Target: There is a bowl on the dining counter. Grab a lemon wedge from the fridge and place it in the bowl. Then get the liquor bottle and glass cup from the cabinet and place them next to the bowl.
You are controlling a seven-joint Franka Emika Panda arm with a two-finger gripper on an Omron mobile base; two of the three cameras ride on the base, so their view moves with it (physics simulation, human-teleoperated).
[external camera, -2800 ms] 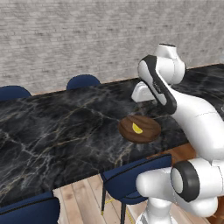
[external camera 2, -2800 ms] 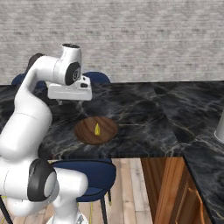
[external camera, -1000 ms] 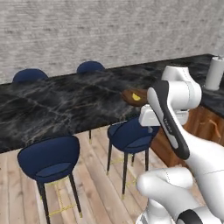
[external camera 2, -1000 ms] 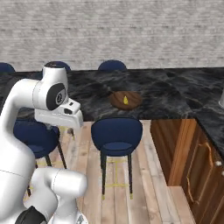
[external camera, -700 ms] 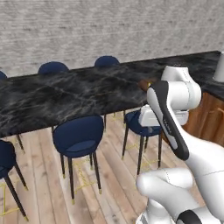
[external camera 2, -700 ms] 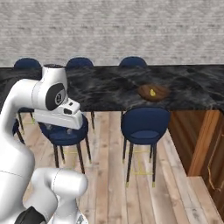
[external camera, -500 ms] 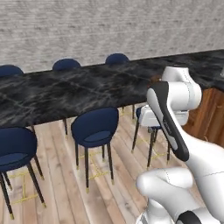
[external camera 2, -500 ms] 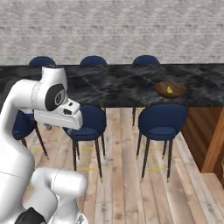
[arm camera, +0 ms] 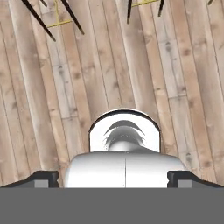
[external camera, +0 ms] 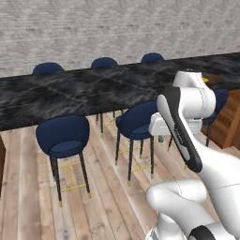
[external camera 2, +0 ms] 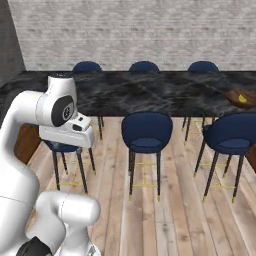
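Hand view: hand [arm camera: 113,178] wide open, empty, above plank floor [arm camera: 144,78]; no legible writing.

dining counter [external camera 2: 150,92]: black, white veins | stools [external camera 2: 146,131]: navy | floor [arm camera: 109,65]: pale wood planks | wall [external camera 2: 140,30]: grey brick

The long shiny black marble table [external camera: 79,93] with thin white lines runs across the picture, behind the tool [external camera: 161,138]. The tool hangs low from the white arm, over the pale wooden plank floor [external camera: 103,197]. Two round dark-blue stools on thin black legs [external camera: 63,137] stand on the floor to its left. Three more blue seats [external camera: 104,62] peek over the table's far edge, before a grey brick wall [external camera: 108,28].
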